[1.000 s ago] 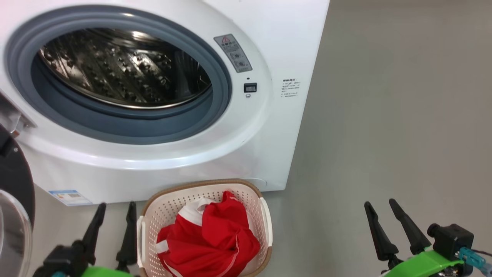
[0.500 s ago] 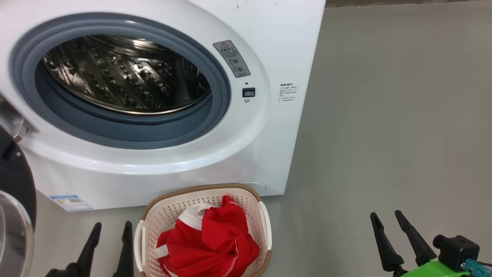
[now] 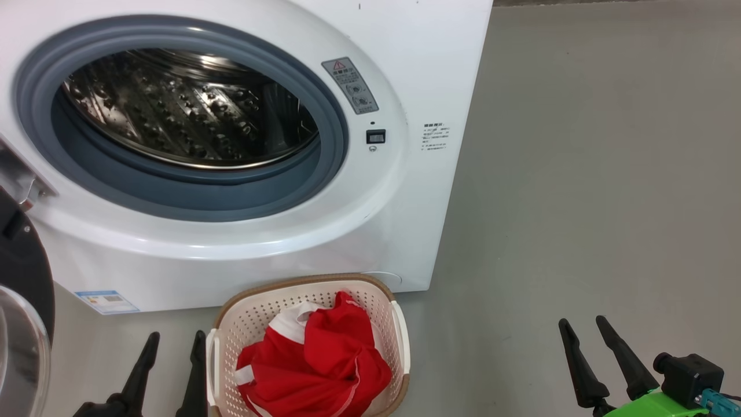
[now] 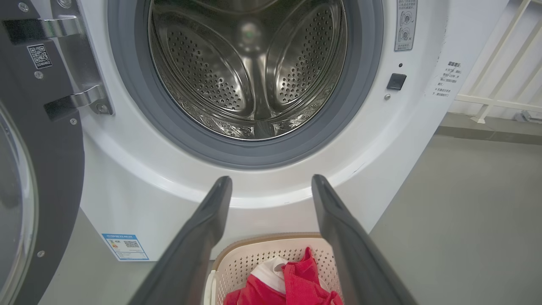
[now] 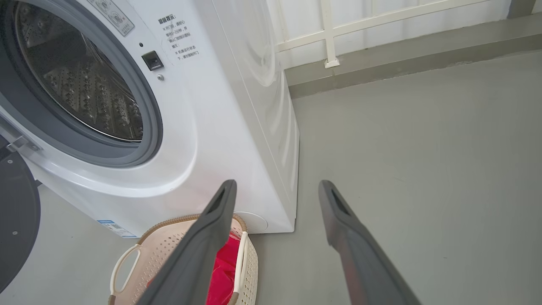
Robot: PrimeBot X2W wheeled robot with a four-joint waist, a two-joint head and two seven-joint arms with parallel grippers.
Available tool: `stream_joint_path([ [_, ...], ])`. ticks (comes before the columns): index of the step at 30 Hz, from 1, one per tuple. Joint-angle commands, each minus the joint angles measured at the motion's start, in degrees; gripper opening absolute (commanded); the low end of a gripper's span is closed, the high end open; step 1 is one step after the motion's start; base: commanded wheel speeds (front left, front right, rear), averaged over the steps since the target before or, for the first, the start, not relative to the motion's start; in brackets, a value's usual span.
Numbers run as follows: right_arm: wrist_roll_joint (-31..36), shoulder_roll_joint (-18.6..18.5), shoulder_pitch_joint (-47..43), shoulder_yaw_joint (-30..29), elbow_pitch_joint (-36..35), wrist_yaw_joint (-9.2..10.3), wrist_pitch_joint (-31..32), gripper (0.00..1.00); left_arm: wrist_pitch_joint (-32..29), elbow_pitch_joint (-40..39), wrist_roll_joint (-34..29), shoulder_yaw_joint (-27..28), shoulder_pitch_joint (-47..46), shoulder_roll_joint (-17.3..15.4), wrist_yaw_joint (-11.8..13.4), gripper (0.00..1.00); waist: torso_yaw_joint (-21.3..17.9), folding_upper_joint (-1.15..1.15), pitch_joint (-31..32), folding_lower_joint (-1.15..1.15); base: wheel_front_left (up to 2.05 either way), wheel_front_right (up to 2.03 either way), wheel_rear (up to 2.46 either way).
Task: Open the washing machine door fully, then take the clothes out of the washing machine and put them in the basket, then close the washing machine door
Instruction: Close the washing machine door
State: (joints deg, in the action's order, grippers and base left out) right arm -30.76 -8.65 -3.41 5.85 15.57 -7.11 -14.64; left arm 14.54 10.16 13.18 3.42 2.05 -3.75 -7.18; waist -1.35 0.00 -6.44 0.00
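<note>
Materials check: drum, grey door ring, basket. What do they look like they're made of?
Drum: looks like polished steel, with mirror-like reflections and punched holes. Grey ring: likely rubber, matte and smooth, no glare. Basket: moulded cream plastic with regular perforations; its brown rim imitates weave and is probably plastic too.

The washing machine (image 3: 417, 52) is white with a grey ring; the clothes (image 3: 318, 365) are red and white; the basket (image 3: 255, 315) is cream and perforated.

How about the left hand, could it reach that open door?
Probably yes. The left hand is open and empty, the door hangs open close on its left with nothing between, and the basket sits on its other side.
</note>
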Motion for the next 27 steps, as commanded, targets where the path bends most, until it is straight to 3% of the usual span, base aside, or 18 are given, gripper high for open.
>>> stream_joint_path([
  [1,0.1,-0.7,0.9,0.7,-1.4,-0.37,-0.4,1.0,0.5,-1.7,-0.1,1.5,-1.9,-0.6,-0.3,1.0,0.1,0.0,-0.1,0.0,-0.34,0.34,0.0],
  [18,-0.1,-0.8,1.1,0.6,-1.3,-0.37,-0.4,1.0,0.5,-2.4,0.3,1.2,-1.7,-0.2,-0.3,1.0,0.4,0.0,0.3,0.0,-1.12,1.12,0.0],
  [27,0.0,-0.8,1.1,0.6,-1.3,-0.37,-0.4,1.0,0.5,-3.0,0.7,0.9,-1.5,0.0,-0.3,1.0,0.5,0.0,0.4,0.0,-0.29,0.29,0.0],
])
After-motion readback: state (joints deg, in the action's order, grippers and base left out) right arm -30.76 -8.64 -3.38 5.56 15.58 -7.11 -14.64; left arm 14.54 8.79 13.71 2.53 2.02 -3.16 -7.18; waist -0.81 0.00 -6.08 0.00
